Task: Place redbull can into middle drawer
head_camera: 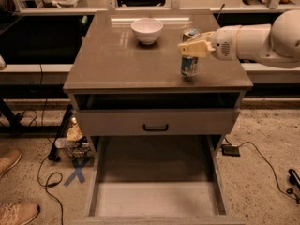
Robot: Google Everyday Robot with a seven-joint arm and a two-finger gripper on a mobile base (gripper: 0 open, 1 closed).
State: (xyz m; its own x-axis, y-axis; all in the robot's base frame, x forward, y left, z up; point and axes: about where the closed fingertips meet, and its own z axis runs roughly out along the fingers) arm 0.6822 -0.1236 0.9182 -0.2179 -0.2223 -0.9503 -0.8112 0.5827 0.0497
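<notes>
The redbull can [189, 65] stands upright on the right part of the cabinet top [117, 64], silver and blue with a shiny top. My gripper [191, 48] comes in from the right on a white arm and is shut on the can's upper half; one yellowish finger [194, 48] crosses in front of it. I cannot tell whether the can's base touches the top or hangs just above it. The middle drawer [157, 198] is pulled out wide open below, its pale floor bare.
A white bowl [147, 30] sits at the back of the cabinet top, left of the can. A closed drawer front with a black handle [155, 127] lies above the open drawer. Shoes [16, 212], cables and a bottle lie on the floor at the left.
</notes>
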